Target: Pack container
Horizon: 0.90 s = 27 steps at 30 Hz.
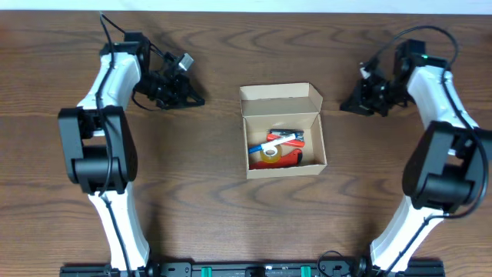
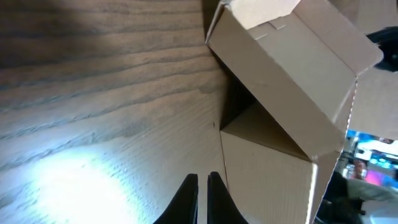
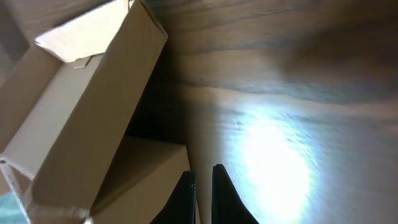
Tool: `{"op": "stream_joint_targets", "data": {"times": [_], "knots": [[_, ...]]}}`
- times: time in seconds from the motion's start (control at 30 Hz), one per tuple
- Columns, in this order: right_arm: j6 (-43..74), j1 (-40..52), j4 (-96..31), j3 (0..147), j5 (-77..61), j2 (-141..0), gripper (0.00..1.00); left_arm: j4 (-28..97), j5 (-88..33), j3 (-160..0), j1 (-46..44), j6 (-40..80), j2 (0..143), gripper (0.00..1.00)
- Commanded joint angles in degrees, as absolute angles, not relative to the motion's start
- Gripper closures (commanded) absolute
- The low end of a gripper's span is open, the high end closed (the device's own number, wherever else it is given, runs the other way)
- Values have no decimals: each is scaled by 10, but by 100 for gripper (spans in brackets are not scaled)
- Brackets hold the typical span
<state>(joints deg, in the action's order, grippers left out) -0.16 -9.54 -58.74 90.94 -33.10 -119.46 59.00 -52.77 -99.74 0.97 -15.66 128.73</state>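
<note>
We see one container (image 1: 280, 97), a tan cardboard box, sitting near the middle of the wooden table (image 1: 231, 215) between the two arms. Its hinged lid stands open on the far side, with the side tabs spread. Inside we count one yellow roll (image 1: 270, 155) lying against something red (image 1: 290, 158), with a blue and white item (image 1: 281, 137) above them. We cannot separate the contents any further. The left gripper (image 1: 192, 98) rests low over the table, well to the left of the box and level with its far end, with wood grain showing between the two. The right gripper (image 1: 350, 104) mirrors it on the other side, also well apart from the box. From the left wrist, the left gripper (image 2: 203, 183) has its two fingers pressed almost together with nothing between them, and the container (image 2: 292, 68) fills the upper right, a blue and pink glimpse of the background beyond it showing at the edge. From the right wrist, the right gripper (image 3: 204, 177) is likewise closed and empty, with the container (image 3: 87, 99) to its upper left. A bright glare lies on the wood in each wrist view. One black cable (image 1: 115, 31) loops over each arm, and a single dark rail (image 1: 246, 269) runs along the near edge.
</note>
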Motion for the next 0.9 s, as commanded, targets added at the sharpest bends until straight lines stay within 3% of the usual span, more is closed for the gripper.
{"op": "stream_joint_targets", "data": {"times": [0.0, 0.87], "knots": [[22, -74, -580, 908, -350, -1218, 99, 582, -554, -997, 3, -120, 1321, 94], [84, -48, -531, 907, -347, -1268, 99, 504, -563, -997, -41, 5, 1357, 94]]}}
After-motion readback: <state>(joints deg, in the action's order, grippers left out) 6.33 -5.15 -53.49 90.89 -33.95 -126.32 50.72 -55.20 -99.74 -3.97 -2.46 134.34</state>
